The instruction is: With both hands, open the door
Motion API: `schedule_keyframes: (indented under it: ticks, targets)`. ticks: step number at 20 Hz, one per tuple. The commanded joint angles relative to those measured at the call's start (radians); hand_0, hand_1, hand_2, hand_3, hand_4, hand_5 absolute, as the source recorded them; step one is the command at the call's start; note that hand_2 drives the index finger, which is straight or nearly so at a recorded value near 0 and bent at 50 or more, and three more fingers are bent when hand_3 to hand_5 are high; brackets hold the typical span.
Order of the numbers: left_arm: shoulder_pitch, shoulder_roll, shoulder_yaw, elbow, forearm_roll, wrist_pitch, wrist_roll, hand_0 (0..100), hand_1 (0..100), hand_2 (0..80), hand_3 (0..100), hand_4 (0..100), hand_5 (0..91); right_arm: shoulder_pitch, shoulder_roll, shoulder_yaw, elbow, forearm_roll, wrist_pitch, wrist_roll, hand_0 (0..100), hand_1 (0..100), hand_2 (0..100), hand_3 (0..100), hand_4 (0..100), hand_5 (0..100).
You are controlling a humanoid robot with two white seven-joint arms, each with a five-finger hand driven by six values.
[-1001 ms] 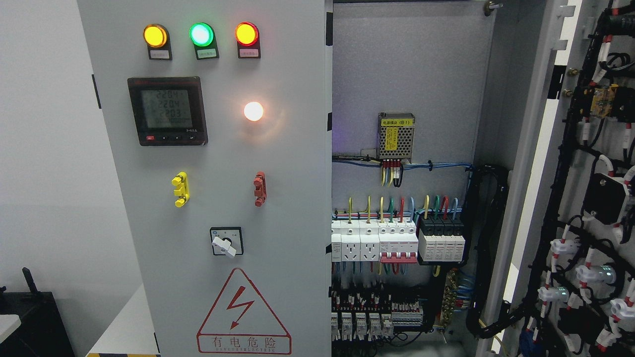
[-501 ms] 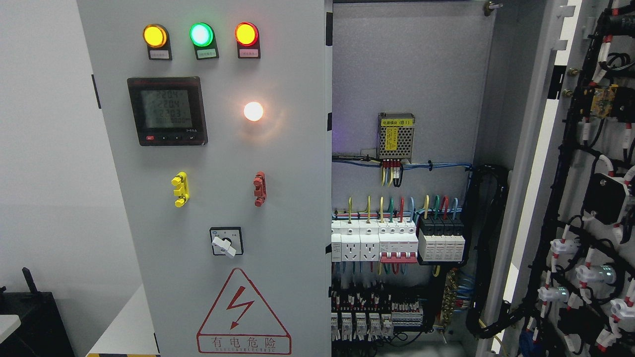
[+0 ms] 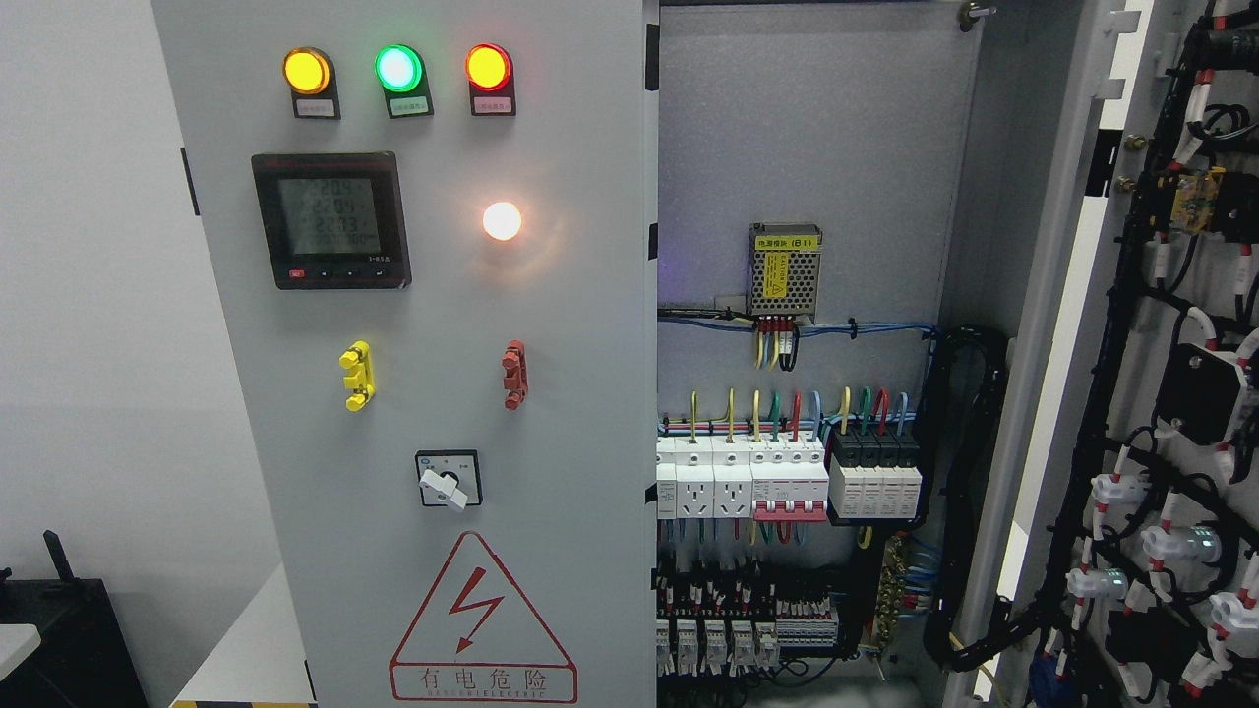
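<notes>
A grey electrical cabinet fills the head view. Its left door is flat and shut, carrying three lit lamps, a black meter, a white lamp, a yellow clip, a red clip, a rotary switch and a red warning triangle. The right door is swung wide open, its wired inner face showing at the far right. Between them the cabinet interior is exposed, with a power supply and rows of breakers. Neither of my hands shows.
A white wall stands to the left of the cabinet. A black object sits at the lower left corner, beside a pale surface with a striped edge. Thick black cable bundles run down the open door's inner face.
My left hand has moved down out of sight; nothing in view has moved apart from a very slight shift of the view; the meter's digits flicker.
</notes>
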Motion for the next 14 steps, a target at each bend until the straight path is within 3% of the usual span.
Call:
schedule_keyframes:
  ticks: [1, 5, 7, 9, 12, 14]
  targets:
    - [-0.044, -0.237, -0.001, 0.397, -0.043, -0.001, 0.032, 0, 0, 0.0, 0, 4, 0.0, 0.0, 0.0, 0.0, 0.0, 0.0, 0.0, -0.001, 0, 0, 0, 0, 0, 0]
    - [-0.042, -0.298, -0.003, 0.425, -0.052, 0.004, 0.09, 0, 0, 0.0, 0, 4, 0.0, 0.0, 0.0, 0.0, 0.0, 0.0, 0.0, -0.001, 0, 0, 0, 0, 0, 0]
    - [-0.041, -0.321, 0.0, 0.431, -0.089, 0.005, 0.093, 0, 0, 0.0, 0, 4, 0.0, 0.0, 0.0, 0.0, 0.0, 0.0, 0.0, -0.003, 0, 0, 0, 0, 0, 0]
    - [-0.041, -0.332, 0.057, 0.434, -0.153, 0.011, 0.095, 0, 0, 0.0, 0, 4, 0.0, 0.0, 0.0, 0.0, 0.0, 0.0, 0.0, -0.001, 0, 0, 0, 0, 0, 0]
    - [-0.041, -0.334, 0.242, 0.436, -0.34, 0.011, 0.096, 0, 0, 0.0, 0, 4, 0.0, 0.0, 0.0, 0.0, 0.0, 0.0, 0.0, -0.003, 0, 0, 0, 0, 0, 0]
    - [-0.041, -0.335, 0.321, 0.439, -0.411, 0.011, 0.096, 0, 0, 0.0, 0, 4, 0.0, 0.0, 0.0, 0.0, 0.0, 0.0, 0.0, -0.003, 0, 0, 0, 0, 0, 0]
